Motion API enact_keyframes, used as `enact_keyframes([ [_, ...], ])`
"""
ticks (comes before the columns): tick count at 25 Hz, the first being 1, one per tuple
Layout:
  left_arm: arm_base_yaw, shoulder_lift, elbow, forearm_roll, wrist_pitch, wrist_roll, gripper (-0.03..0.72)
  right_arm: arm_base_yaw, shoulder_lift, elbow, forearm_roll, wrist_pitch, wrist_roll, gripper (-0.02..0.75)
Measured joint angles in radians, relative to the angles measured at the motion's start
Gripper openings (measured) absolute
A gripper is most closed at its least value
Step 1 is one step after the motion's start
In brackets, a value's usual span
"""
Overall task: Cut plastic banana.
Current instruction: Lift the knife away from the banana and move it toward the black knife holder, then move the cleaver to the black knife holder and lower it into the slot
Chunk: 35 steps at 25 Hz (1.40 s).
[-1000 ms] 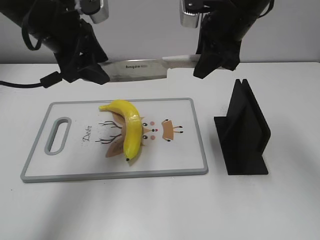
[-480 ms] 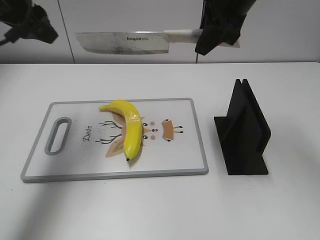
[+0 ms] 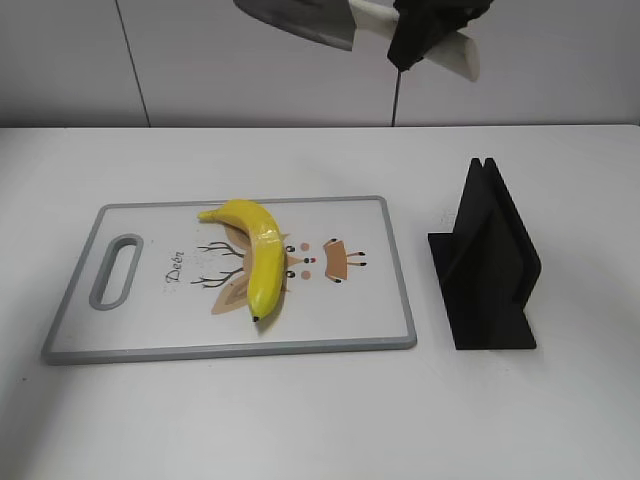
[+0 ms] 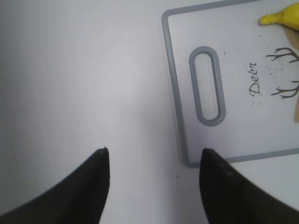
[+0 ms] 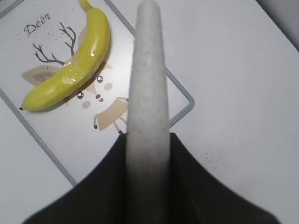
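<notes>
The yellow plastic banana [image 3: 257, 257] lies whole on the white cutting board [image 3: 150, 330] with a deer print; it also shows in the right wrist view [image 5: 70, 65], and its stem end shows in the left wrist view [image 4: 280, 17]. My right gripper [image 3: 425, 30] is shut on the white handle [image 5: 147, 93] of a knife, held high at the top of the exterior view, with the blade [image 3: 300, 15] pointing left and partly cut off. My left gripper [image 4: 153, 161] is open and empty above bare table, left of the board's handle slot [image 4: 207, 86]. The left arm is out of the exterior view.
A black knife stand [image 3: 490, 265] stands on the table to the right of the board. The board's grey rim [image 4: 175, 93] runs beside the left gripper. White table surface surrounds the board.
My right gripper has lifted the knife upward, to the top edge of the exterior view. My left arm has moved up and left, out of that view. The banana has not moved.
</notes>
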Motion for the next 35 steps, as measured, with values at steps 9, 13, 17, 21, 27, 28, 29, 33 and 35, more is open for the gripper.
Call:
enact_keyframes([
  [9, 0.012, -0.171, 0.204, 0.010, 0.008, -0.033, 0.565, 0.000, -0.120, 0.120, -0.021, 0.001, 0.339, 0.167],
  [13, 0.012, -0.295, 0.311, 0.022, 0.009, -0.033, 0.565, 0.000, -0.215, 0.243, -0.021, -0.004, 0.423, 0.167],
  [17, 0.012, -0.424, 0.400, 0.025, 0.009, -0.033, 0.565, 0.000, -0.331, 0.362, -0.050, -0.059, 0.553, 0.168],
  [21, 0.012, -0.550, 0.496, 0.026, -0.022, -0.033, 0.564, 0.000, -0.442, 0.504, -0.127, -0.147, 0.693, 0.168],
  [27, 0.012, -0.752, 0.672, 0.026, -0.081, -0.033, 0.561, 0.000, -0.608, 0.760, -0.214, -0.249, 0.843, 0.168],
  [28, 0.012, -0.789, 0.702, 0.026, -0.082, -0.033, 0.561, 0.000, -0.635, 0.794, -0.221, -0.272, 0.862, 0.168],
  [29, 0.012, -0.827, 0.732, 0.026, -0.084, -0.033, 0.561, 0.000, -0.657, 0.831, -0.229, -0.293, 0.878, 0.168],
  [33, 0.012, -0.964, 0.833, 0.026, -0.086, -0.033, 0.561, 0.000, -0.705, 0.938, -0.235, -0.322, 0.902, 0.168],
  [35, 0.012, -1.039, 0.872, 0.026, -0.096, -0.033, 0.561, 0.000, -0.707, 0.970, -0.236, -0.323, 0.905, 0.168],
])
